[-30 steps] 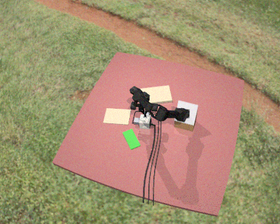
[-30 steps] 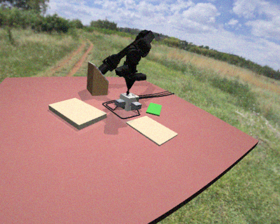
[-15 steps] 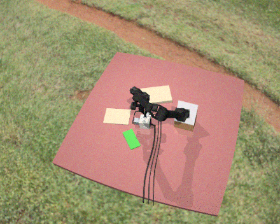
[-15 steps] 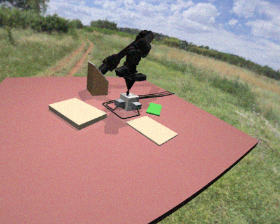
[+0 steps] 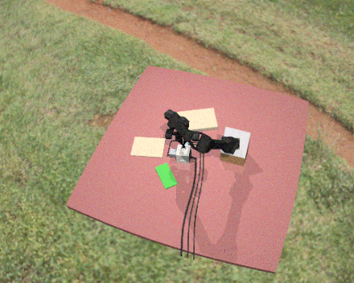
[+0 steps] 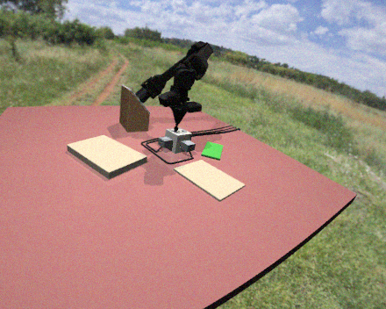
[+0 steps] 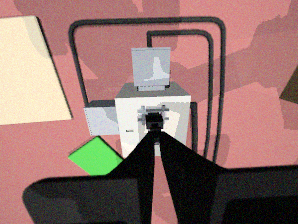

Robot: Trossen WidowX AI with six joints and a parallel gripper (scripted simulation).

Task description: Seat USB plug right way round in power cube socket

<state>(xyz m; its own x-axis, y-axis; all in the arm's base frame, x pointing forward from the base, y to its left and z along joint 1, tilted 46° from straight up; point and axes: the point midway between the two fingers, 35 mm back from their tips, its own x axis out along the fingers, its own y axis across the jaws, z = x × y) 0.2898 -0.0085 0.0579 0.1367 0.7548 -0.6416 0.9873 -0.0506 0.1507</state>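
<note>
The USB plug is at the socket on top of the pale power cube; how deep it sits, and which way round, I cannot tell, because the fingertips cover most of it. The claw is closed on this plug — its two dark fingers come down from above and meet just over the cube.

On the sides of the cube there are two grey connectors; seen from the exterior view, one is at the left and the other is at the near right; black cables make loops around the cube and run away to the far right.

In the same view, a green card lies to the right of the cube; a thin cream board lies at the near right, and a thicker cream board lies at the left; all three are flat on the red bench. At the far left stands a brown block with a pale top — the black arm reaches from beside or above it, bent over the cube.
</note>
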